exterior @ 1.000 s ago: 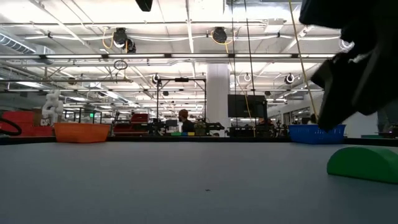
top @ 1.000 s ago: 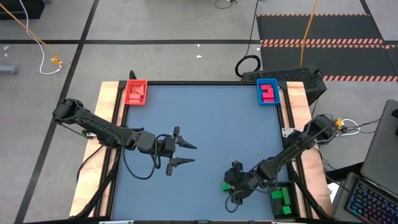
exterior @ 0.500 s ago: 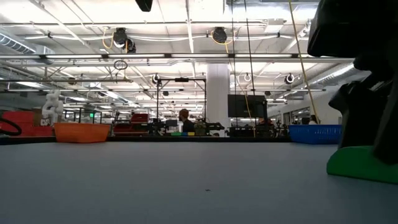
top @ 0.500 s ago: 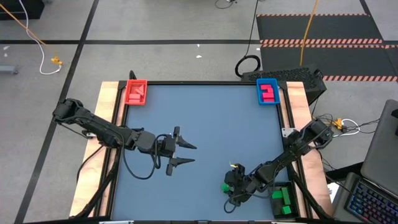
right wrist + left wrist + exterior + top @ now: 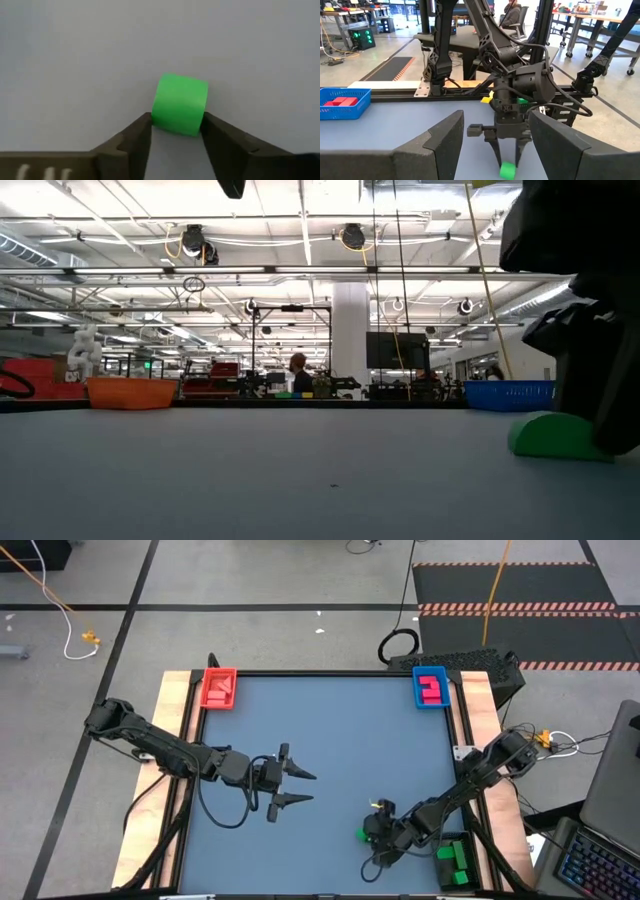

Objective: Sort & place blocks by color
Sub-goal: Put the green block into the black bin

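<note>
The left gripper (image 5: 296, 788) waited near the middle of the table (image 5: 330, 730) with its fingers apart and nothing in them. It was well apart from the work, so it was not in the way. The red tray (image 5: 219, 688) sat at the table's eleven o'clock corner with red blocks (image 5: 217, 690) inside. Down at about five o'clock, the right gripper (image 5: 372, 834) had its two fingers (image 5: 131, 141) pressed on both sides of a green block (image 5: 179, 104) that sat on the table. The grip looked low and only on the near end of the block. I think the block could twist or pop out when the arm lifts, because so little of it was held. It could also roll away, since one side looked round. Just beside, at the five o'clock edge, the dark tray (image 5: 456, 862) held more green blocks (image 5: 452, 860). The way there looked short and nothing stood between. Still, the block might hit the tray's rim if carried too low. The blue tray (image 5: 431, 687) with pink blocks (image 5: 431, 688) sat far off at one o'clock.
</note>
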Available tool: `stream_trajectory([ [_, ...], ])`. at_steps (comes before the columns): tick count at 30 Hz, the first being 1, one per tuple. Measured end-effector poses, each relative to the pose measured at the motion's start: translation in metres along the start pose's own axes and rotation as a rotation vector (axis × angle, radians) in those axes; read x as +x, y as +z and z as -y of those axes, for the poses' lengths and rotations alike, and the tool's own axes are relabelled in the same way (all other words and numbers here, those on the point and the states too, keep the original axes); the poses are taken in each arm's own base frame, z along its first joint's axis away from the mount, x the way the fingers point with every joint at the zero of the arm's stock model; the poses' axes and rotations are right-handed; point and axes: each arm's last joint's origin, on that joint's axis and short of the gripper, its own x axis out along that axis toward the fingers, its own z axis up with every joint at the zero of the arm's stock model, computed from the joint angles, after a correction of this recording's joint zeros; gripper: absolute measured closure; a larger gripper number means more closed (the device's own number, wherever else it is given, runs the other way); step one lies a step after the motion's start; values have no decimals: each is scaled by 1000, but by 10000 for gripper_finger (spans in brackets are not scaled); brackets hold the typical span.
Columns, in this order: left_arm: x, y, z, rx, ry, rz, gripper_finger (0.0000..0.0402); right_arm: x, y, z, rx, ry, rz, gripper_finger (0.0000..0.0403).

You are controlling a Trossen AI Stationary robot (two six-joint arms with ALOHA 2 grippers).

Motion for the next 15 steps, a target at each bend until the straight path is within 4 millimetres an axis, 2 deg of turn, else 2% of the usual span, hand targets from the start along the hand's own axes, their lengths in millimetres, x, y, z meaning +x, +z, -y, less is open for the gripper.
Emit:
stream_trajectory([
  [3, 0, 0, 0, 0, 0, 0, 174, -6, 0, 2, -16, -13, -10, 281],
  [7, 0, 0, 0, 0, 0, 0, 174, -13, -2, 10, -38, -95, -20, 314],
  [10, 0, 0, 0, 0, 0, 0, 174, -16, -4, 16, -21, -158, -34, 322],
  [15, 0, 0, 0, 0, 0, -1, 174, -16, -2, 15, -15, -148, -26, 322],
])
